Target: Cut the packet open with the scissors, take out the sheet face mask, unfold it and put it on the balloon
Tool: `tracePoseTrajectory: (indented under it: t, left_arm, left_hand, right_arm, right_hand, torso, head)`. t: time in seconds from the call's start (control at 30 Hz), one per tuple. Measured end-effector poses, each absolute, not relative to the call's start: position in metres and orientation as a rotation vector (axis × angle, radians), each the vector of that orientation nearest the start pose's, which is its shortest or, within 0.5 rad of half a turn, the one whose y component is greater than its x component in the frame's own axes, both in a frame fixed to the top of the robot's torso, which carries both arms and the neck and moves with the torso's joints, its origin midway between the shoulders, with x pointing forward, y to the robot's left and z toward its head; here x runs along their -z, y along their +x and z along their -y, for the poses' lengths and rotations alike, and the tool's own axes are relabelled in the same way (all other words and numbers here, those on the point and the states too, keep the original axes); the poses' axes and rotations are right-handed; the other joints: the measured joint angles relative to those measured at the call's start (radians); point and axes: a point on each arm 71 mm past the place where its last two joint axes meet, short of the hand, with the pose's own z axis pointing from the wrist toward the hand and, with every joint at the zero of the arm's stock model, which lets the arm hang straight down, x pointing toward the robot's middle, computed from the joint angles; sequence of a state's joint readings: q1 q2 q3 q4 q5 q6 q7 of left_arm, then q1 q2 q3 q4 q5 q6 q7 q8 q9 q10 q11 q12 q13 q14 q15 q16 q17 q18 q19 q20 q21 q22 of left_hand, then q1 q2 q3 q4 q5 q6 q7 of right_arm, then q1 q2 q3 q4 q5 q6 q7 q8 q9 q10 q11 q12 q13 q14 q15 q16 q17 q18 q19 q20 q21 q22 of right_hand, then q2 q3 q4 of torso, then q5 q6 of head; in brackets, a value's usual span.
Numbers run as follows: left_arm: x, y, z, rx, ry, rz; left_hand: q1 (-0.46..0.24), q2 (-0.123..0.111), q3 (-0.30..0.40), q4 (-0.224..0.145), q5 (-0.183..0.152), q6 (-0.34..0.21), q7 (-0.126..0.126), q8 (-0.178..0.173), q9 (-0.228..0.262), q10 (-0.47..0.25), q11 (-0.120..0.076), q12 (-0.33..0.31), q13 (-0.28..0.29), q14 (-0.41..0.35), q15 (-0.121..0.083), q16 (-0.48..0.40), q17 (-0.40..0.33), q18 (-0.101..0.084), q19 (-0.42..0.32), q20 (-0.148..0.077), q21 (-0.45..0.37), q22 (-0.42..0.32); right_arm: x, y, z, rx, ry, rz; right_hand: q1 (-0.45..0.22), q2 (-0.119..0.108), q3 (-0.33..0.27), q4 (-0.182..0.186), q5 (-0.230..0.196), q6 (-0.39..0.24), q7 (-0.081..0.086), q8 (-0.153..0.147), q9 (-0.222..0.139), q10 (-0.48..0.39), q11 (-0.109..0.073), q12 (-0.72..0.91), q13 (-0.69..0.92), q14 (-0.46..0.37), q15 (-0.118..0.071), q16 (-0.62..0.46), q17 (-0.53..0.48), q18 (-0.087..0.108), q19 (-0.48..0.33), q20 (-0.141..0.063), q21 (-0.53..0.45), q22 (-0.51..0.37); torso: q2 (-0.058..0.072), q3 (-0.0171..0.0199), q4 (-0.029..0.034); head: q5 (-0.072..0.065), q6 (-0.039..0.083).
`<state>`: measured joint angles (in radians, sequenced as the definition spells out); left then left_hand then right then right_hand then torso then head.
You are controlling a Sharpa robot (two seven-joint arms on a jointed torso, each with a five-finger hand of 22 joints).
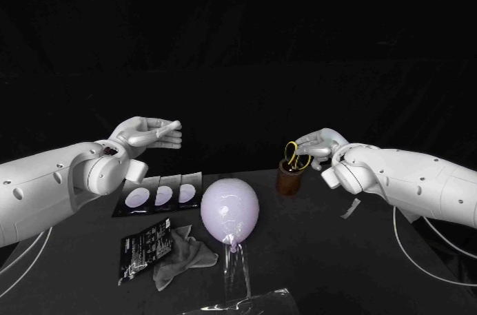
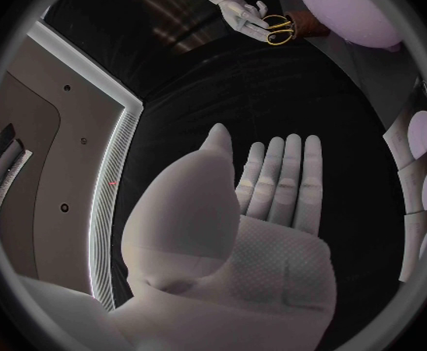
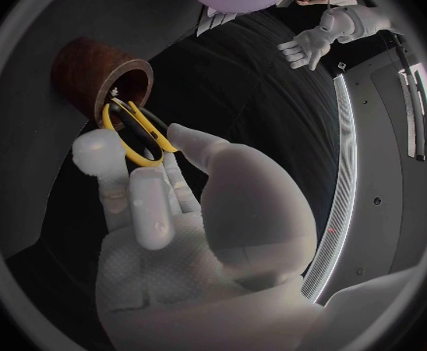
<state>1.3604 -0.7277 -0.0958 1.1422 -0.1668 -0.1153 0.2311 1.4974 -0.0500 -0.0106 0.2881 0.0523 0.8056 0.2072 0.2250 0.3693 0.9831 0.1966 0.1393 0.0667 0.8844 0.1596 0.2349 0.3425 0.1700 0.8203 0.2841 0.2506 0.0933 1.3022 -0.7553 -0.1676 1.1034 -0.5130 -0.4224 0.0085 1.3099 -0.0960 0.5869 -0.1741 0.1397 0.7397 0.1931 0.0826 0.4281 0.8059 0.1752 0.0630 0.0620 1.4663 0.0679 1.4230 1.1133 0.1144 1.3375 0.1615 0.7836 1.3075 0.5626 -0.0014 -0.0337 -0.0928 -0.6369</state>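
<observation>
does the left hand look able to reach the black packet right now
Probably yes: the left hand is open and empty, and the packet lies uncovered on its side of the table.

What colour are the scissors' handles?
Yellow, with black inside the loops of the scissors. The right wrist view shows them best.

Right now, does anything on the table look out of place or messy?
One thing: a crumpled grey sheet lies bunched beside the black packet, near the balloon. Whether it is a cloth or a mask, I cannot tell. The scissors stand in their brown cup, held by the right robot hand.
</observation>
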Motion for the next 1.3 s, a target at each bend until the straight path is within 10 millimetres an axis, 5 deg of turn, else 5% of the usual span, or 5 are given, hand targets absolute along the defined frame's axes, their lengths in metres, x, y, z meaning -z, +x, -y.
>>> tracePoseTrajectory:
  t: [0.23, 0.37, 0.47, 0.77, 1.3]
  left_arm:
    - [0.139, 0.569, -0.264, 1.33, -0.922, -1.528]
    - [0.139, 0.568, -0.267, 1.33, -0.921, -1.521]
    - [0.138, 0.566, -0.271, 1.33, -0.921, -1.514]
    - [0.145, 0.553, -0.289, 1.328, -0.93, -1.506]
    - [0.181, 0.504, -0.326, 1.276, -0.921, -1.573]
  left_hand:
    - [0.004, 0.004, 0.0, 0.0, 0.0, 0.0, 0.0, 0.0, -0.001, 0.0, 0.0, 0.0, 0.0, 0.0, 0.0, 0.0, 0.0, 0.0, 0.0, 0.0, 0.0, -0.001]
    - [0.009, 0.009, 0.0, 0.0, 0.0, 0.008, 0.001, 0.004, -0.002, 0.011, -0.003, 0.0, 0.0, 0.003, -0.003, 0.004, 0.0, -0.001, 0.007, 0.0, 0.0, -0.002]
    - [0.023, 0.009, 0.0, 0.0, 0.0, 0.033, 0.004, 0.013, -0.002, 0.036, -0.016, 0.006, 0.0, 0.028, -0.013, 0.017, 0.0, -0.001, 0.031, -0.005, 0.011, -0.002]
    - [0.071, 0.014, 0.0, 0.0, 0.0, 0.07, -0.002, 0.018, -0.013, 0.093, -0.043, 0.006, 0.001, 0.091, -0.041, 0.04, 0.012, -0.002, 0.075, -0.025, 0.03, 0.002]
    - [0.196, -0.019, 0.036, -0.003, 0.0, 0.092, -0.006, 0.009, -0.04, 0.145, -0.052, -0.014, -0.001, 0.124, -0.056, 0.06, 0.026, 0.003, 0.091, -0.033, 0.035, 0.0]
  right_arm:
    - [0.195, 0.554, 0.32, -0.687, 0.836, -1.575]
    - [0.191, 0.551, 0.325, -0.686, 0.82, -1.542]
    - [0.185, 0.546, 0.328, -0.696, 0.79, -1.507]
    - [0.151, 0.524, 0.319, -0.757, 0.587, -1.328]
    - [0.126, 0.475, 0.253, -0.978, 0.312, -1.198]
  right_hand:
    - [-0.009, 0.005, 0.021, -0.021, 0.044, 0.048, 0.007, 0.009, -0.01, 0.051, 0.004, 0.009, 0.003, -0.003, 0.004, -0.002, -0.005, -0.001, 0.0, 0.0, 0.017, 0.0]
    - [-0.11, -0.042, -0.044, 0.033, 0.069, 0.055, 0.009, 0.01, -0.015, 0.067, 0.001, 0.009, 0.003, 0.0, 0.007, -0.003, 0.0, -0.002, -0.001, 0.006, 0.023, 0.001]
    - [-0.168, -0.08, -0.131, 0.08, -0.042, 0.055, 0.009, 0.004, -0.019, 0.072, -0.004, 0.009, 0.003, 0.0, 0.007, 0.004, 0.007, -0.002, -0.001, 0.006, 0.024, 0.001]
    - [-0.064, -0.021, -0.16, 0.08, -0.082, 0.131, 0.026, 0.033, -0.014, 0.158, -0.019, 0.036, 0.01, -0.002, 0.005, 0.022, 0.037, -0.007, 0.028, 0.002, 0.082, 0.0]
    - [-0.037, -0.016, -0.109, 0.113, -0.082, 0.19, 0.003, 0.033, -0.039, 0.328, -0.06, 0.06, 0.007, 0.001, -0.029, 0.022, 0.035, -0.008, 0.037, -0.027, 0.102, 0.0]
  torso:
    - [0.0, 0.0006, -0.0003]
    - [0.0, 0.0007, -0.0004]
    - [0.0, 0.0006, -0.0004]
    - [-0.001, 0.0011, -0.0008]
    - [0.001, -0.0012, 0.0046]
  head:
    - [0.0, 0.001]
    - [0.001, 0.001]
    - [0.003, 0.001]
    - [0.014, -0.002]
    - [0.144, -0.074]
